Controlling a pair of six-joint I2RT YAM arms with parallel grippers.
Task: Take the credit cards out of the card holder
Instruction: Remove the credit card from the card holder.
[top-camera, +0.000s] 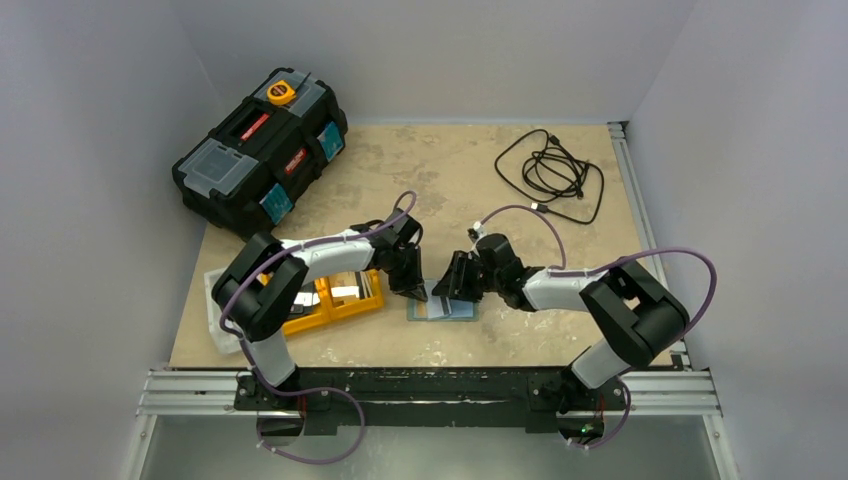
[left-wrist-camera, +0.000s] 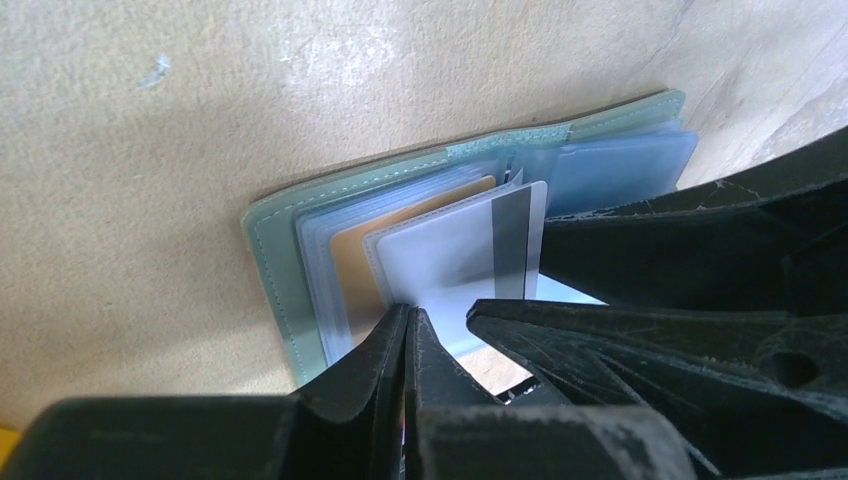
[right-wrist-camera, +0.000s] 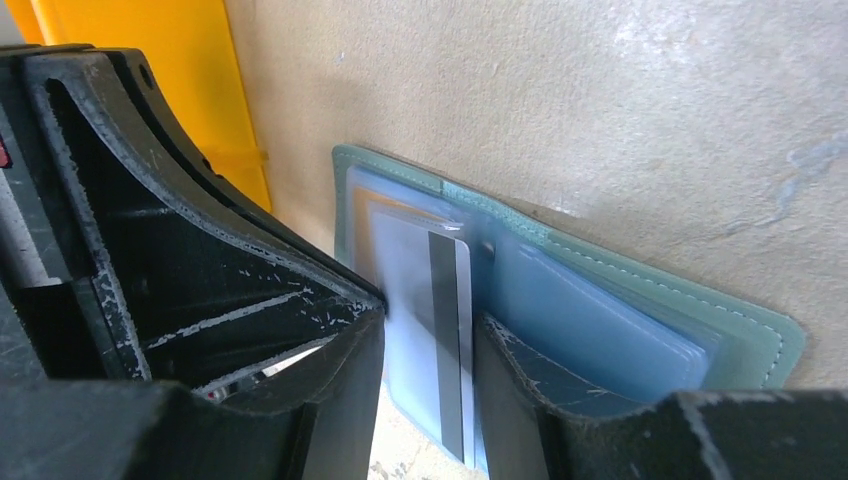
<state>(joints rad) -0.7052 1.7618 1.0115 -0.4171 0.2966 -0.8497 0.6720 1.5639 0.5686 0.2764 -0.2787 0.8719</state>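
Closest up are the two black fingers of the left gripper (left-wrist-camera: 405, 318). Its jaws are shut tight, and their tips sit right on the near corner of a credit card (left-wrist-camera: 450, 255). I cannot tell if the card is really pinched between them or only touched. That card is white with a dark stripe, and it pokes partway out of a clear pocket in the card holder (left-wrist-camera: 275, 250). A tan card (left-wrist-camera: 352, 265) sits in another pocket under it. The card holder lies open and flat on the tabletop (left-wrist-camera: 150, 150), between the two arms and near the orange tray (right-wrist-camera: 150, 60).

The right gripper (right-wrist-camera: 428, 350) comes in from the other side. Its jaws are a little way apart, one on each side of the white card, and they hold nothing. They seem to rest on the pockets.

The card's long side runs with its stripe, across the way out of the pocket. So I think the pull should go straight across the stripe, toward the right gripper's side. The left arm is the nearer one, since its tips touch the card.
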